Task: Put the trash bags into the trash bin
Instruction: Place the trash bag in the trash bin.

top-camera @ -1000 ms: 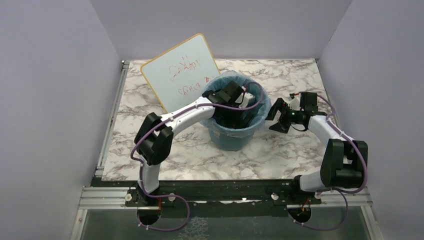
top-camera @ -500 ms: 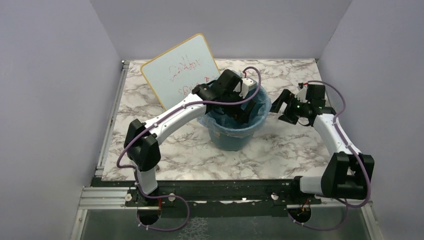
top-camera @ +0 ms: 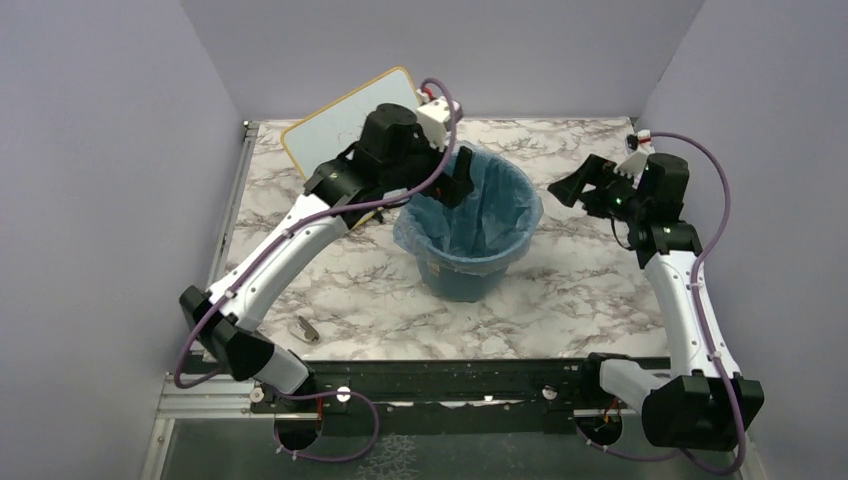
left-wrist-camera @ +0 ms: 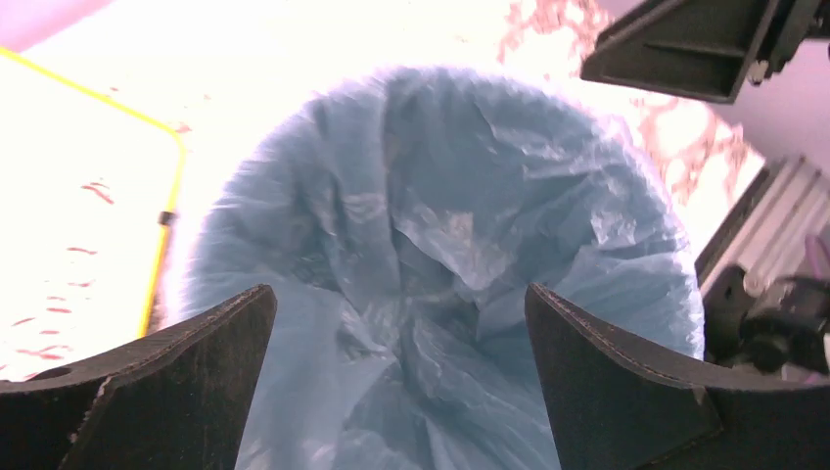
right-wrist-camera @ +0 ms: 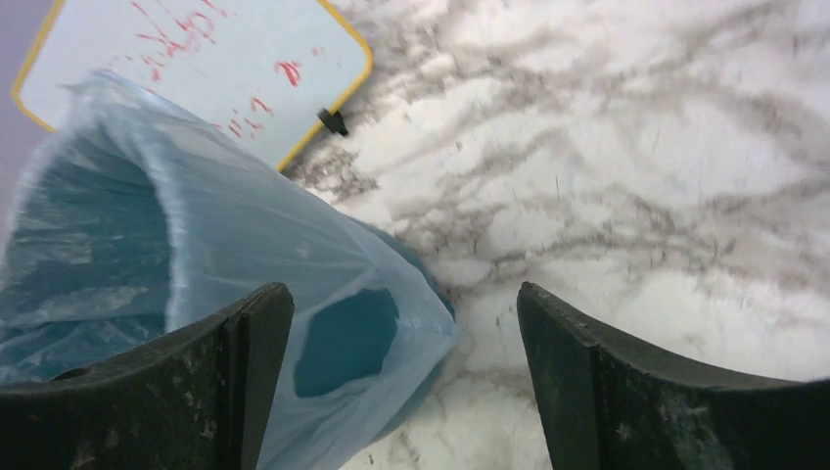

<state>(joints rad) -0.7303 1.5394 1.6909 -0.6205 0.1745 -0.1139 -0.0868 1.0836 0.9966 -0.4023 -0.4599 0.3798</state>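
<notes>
The teal trash bin [top-camera: 468, 275] stands mid-table. The pale-blue trash bag [top-camera: 478, 205] lines it, its mouth spread over the rim and slack film bunched inside. My left gripper [top-camera: 458, 183] hovers above the bin's back-left rim, open and holding nothing. The left wrist view looks down between the open fingers [left-wrist-camera: 176, 382] into the crumpled bag [left-wrist-camera: 440, 245]. My right gripper [top-camera: 572, 188] hangs open to the right of the bin, apart from it. In the right wrist view the bag's edge [right-wrist-camera: 225, 235] drapes over the bin [right-wrist-camera: 343, 338] by the left finger, untouched.
A whiteboard [top-camera: 325, 140] with red writing lies behind the bin at the back left, also in the right wrist view [right-wrist-camera: 186, 59]. A small grey object [top-camera: 305, 328] lies near the front left of the marble table [top-camera: 560, 300]. Walls close in on three sides.
My left gripper has risen out of the bin to above its back-left rim, leaving the bag inside. My right arm has lifted and pulled back to the right.
</notes>
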